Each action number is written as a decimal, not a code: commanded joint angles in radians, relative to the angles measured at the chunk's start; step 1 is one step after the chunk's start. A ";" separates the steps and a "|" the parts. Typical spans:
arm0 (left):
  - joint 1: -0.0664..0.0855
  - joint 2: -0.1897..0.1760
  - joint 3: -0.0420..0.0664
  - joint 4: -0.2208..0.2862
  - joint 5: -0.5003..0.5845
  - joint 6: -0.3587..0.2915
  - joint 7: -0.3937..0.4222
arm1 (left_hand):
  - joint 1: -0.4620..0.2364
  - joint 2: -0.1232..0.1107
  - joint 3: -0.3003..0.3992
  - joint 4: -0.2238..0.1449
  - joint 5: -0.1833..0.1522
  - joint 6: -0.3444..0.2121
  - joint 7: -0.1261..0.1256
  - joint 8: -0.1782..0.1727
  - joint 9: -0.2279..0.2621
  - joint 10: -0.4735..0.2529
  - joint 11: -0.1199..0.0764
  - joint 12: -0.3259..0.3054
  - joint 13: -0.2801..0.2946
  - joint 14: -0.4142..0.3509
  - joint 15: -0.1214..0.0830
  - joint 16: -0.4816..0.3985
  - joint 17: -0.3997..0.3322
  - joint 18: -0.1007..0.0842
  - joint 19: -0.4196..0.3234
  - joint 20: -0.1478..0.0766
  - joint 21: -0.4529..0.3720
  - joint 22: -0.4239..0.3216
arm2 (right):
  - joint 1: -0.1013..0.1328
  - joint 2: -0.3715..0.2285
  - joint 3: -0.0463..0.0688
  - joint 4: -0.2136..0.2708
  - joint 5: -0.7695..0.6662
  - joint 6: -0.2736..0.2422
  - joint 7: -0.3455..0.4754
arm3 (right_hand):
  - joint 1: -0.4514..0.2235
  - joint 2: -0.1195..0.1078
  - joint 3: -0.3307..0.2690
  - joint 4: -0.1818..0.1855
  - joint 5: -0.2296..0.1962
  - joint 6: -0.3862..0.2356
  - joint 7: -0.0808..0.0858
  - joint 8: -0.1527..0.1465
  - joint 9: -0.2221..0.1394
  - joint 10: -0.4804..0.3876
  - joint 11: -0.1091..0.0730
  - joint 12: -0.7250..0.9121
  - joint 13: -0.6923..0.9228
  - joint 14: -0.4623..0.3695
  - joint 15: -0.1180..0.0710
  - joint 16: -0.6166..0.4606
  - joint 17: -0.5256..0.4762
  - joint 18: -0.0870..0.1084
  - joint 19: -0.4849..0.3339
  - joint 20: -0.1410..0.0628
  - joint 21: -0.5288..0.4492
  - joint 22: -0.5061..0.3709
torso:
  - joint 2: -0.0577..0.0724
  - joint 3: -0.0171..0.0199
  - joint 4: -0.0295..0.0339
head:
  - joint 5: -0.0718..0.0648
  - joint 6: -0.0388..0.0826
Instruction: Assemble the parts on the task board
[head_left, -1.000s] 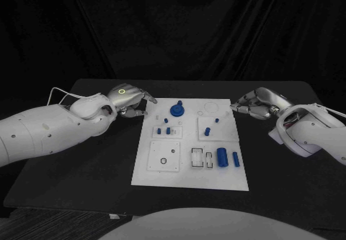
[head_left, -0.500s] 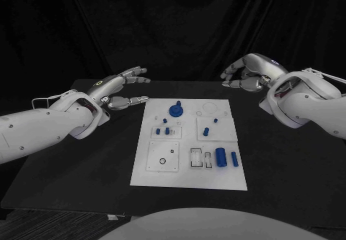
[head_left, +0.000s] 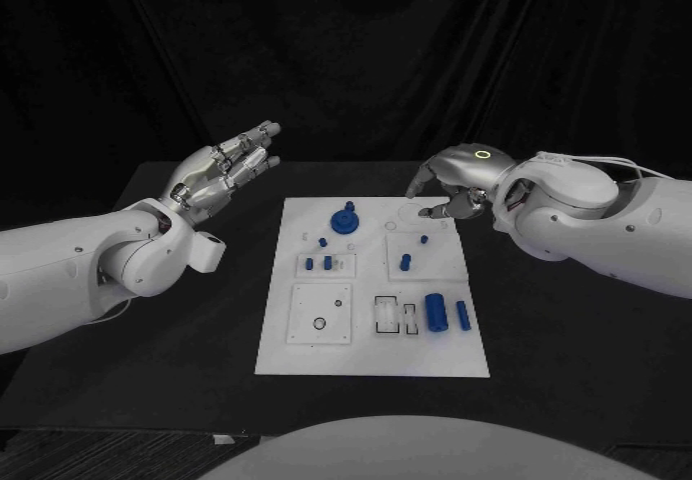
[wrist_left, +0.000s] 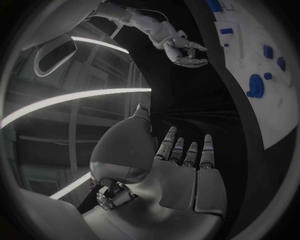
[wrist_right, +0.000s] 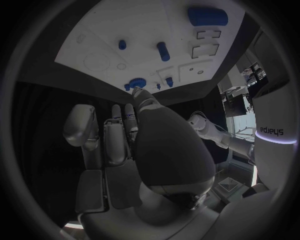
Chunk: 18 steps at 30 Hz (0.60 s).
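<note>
The white task board (head_left: 368, 345) lies in the middle of the black table. On it stand a blue knob-shaped part (head_left: 345, 220) at the far end, a thick blue cylinder (head_left: 436, 310) and a slim blue bar (head_left: 463, 315) near the right edge, a short peg (head_left: 405, 263), and four small pegs (head_left: 317, 264). My left hand (head_left: 228, 170) is raised off the board's far left corner, fingers straight and apart, holding nothing. My right hand (head_left: 450, 185) hovers over the board's far right corner, fingers pointing down and apart, nothing in them. The left wrist view shows the right hand (wrist_left: 181, 47) partly open.
Bare black table surrounds the board on all sides. Rectangular recesses (head_left: 389, 314) and a square plate with a small ring (head_left: 323, 313) sit on the board's near half. In the right wrist view the blue cylinder (wrist_right: 207, 16) and knob (wrist_right: 136, 84) lie beyond my fingers.
Both hands first rose higher. My left hand then rose further and straightened its fingers. My right hand swung in from the far right to above the board's far right corner.
</note>
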 joint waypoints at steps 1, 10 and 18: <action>-0.002 -0.001 0.001 0.012 0.154 0.123 0.170 | -0.021 -0.008 -0.027 0.011 -0.009 -0.013 -0.002 -0.017 -0.012 -0.016 -0.007 -0.020 -0.010 -0.004 -0.009 -0.017 -0.010 -0.025 -0.002 -0.006 -0.010 -0.013 | -0.013 0.005 0.001 -0.004 -0.089 0.090 -0.024 | -0.035 -0.041 0.042 0.016 0.046 -0.017 0.003 -0.017 -0.009 -0.039 0.000 0.001 -0.014 0.016 -0.001 -0.014 -0.017 0.040 -0.014 0.004 -0.031 0.090 | 0.003 -0.0016 0.0010 | -0.002 0.000; -0.009 -0.004 0.001 0.014 0.163 0.150 0.146 | 0.062 0.037 -0.025 0.007 0.091 -0.026 0.020 -0.018 -0.013 -0.023 0.016 -0.007 -0.010 -0.004 0.017 -0.017 -0.010 -0.022 0.008 0.035 -0.008 -0.043 | -0.035 0.009 0.001 -0.005 -0.097 0.106 -0.021 | -0.080 -0.084 0.074 0.034 0.242 -0.009 -0.008 -0.008 0.009 -0.076 0.012 0.034 -0.021 0.013 0.007 -0.016 -0.022 0.041 -0.011 0.010 -0.048 0.088 | 0.003 -0.0085 -0.0005 | 0.001 0.000; -0.021 -0.002 0.001 0.006 0.164 0.165 0.132 | 0.094 0.062 -0.044 0.007 0.139 -0.023 0.029 -0.017 -0.012 -0.022 0.036 0.010 -0.008 -0.004 0.034 -0.017 -0.010 -0.022 0.015 0.059 -0.007 -0.054 | -0.051 0.015 0.001 -0.019 -0.098 0.135 -0.031 | -0.062 -0.077 0.100 0.014 0.288 -0.014 -0.012 -0.003 0.026 -0.063 0.009 0.071 -0.011 0.011 0.006 -0.019 -0.027 0.042 -0.011 0.010 -0.056 0.088 | 0.002 -0.0077 -0.0012 | 0.002 0.000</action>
